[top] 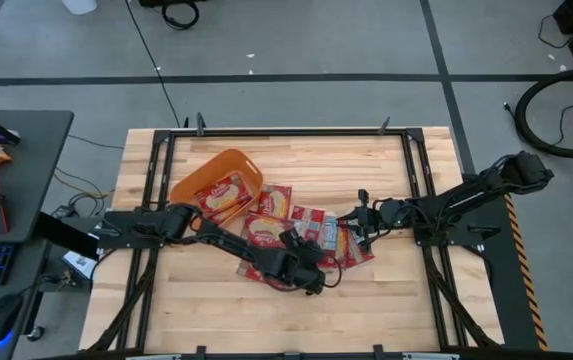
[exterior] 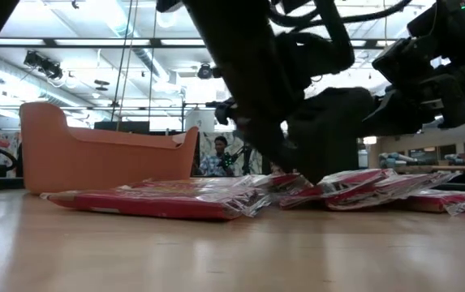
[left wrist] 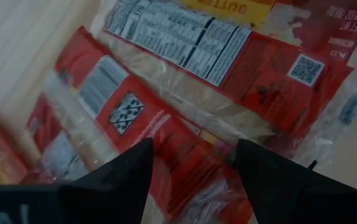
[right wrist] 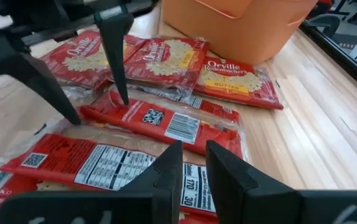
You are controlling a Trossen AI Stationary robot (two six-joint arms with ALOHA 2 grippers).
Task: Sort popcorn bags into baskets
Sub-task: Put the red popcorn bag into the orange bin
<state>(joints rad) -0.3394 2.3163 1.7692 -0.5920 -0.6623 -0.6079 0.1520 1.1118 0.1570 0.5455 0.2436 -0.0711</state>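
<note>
Your left gripper is working low over the heap of popcorn bags in the middle of the table, fingers spread wide and straddling one red bag; nothing is gripped yet, and the tips are sitting at or just above the wrapper, though you cannot tell whether they are touching. Your right gripper is hovering just right of the same heap, fingers nearly together with only a narrow gap, holding nothing. The bags are lying flat and overlapping, spread from the middle of the table toward the orange basket, which is sitting at the far left with at least one bag already inside. Risks from here, as a judgement: the wrappers are slick and stacked, so a close could be pinching two at once or sliding off the flat face; pressing down could be shoving the heap sideways; and both arms are crowding one small area, so a lift could be clipping the other wrist. The straddled bag is running long-axis from the near left to the far right in the overhead view, barcode side up, its ends pointing out past either finger, so the fingers are closing at a slant to its length.
</note>
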